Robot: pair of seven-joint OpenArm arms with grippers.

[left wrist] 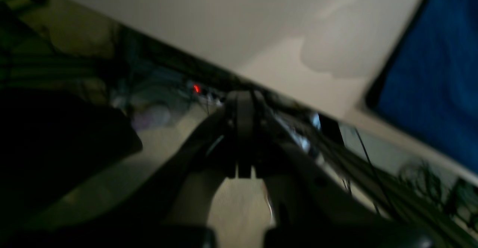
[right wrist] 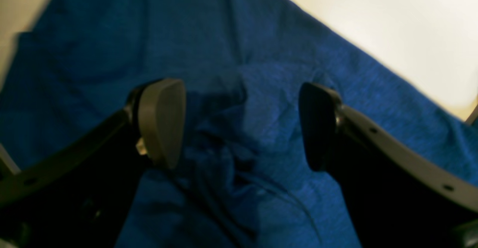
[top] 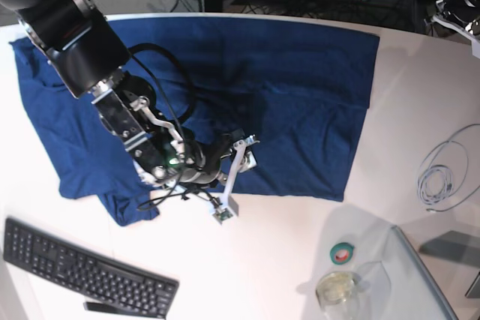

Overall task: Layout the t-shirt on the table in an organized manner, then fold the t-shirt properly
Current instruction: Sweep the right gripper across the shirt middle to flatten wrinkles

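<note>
T-shirt hem (near edge) unobstructed.

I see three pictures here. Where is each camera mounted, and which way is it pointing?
Left wrist: rides the left arm, looks past its shut left pincer over the table edge; t-shirt at right.
Right wrist: rides the right arm, looks down between the open right pincer onto the cloth.
Base: overhead, looking down on the table; the right arm and part of the left arm show.
Shared: all show the blue t-shirt on the white table.
</note>
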